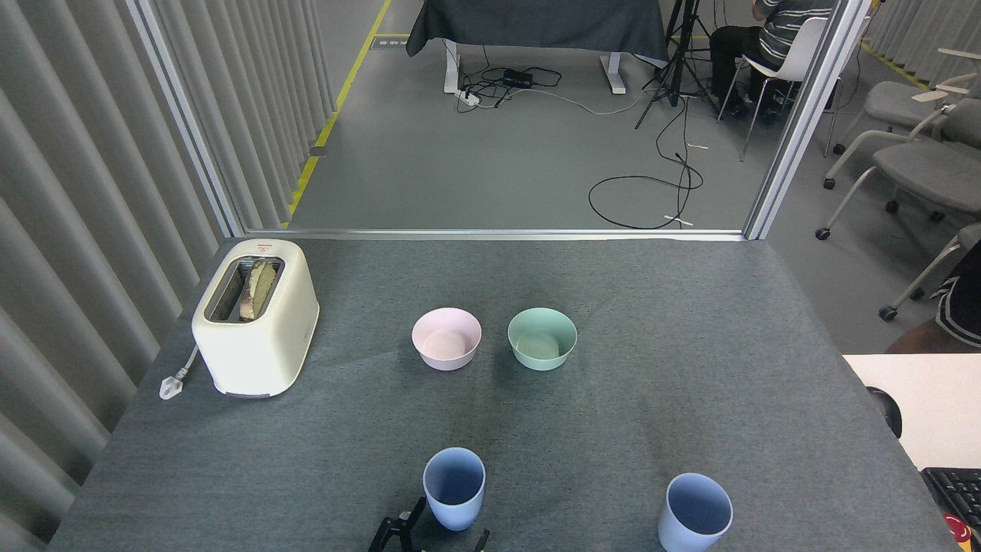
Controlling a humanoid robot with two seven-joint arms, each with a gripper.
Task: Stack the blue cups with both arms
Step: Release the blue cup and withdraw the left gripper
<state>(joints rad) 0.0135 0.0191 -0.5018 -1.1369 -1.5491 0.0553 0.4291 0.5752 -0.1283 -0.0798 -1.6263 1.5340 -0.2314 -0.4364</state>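
At the desk's near edge, the left hand stood open around the left blue cup's base without gripping; the right blue cup waited well apart, unstacked.

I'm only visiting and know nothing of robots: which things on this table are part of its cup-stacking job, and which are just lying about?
Part of the job:
- left blue cup
- right blue cup
- left gripper, barely in view at the bottom edge

Just lying about:
- pink bowl
- green bowl
- toaster with bread in its slot
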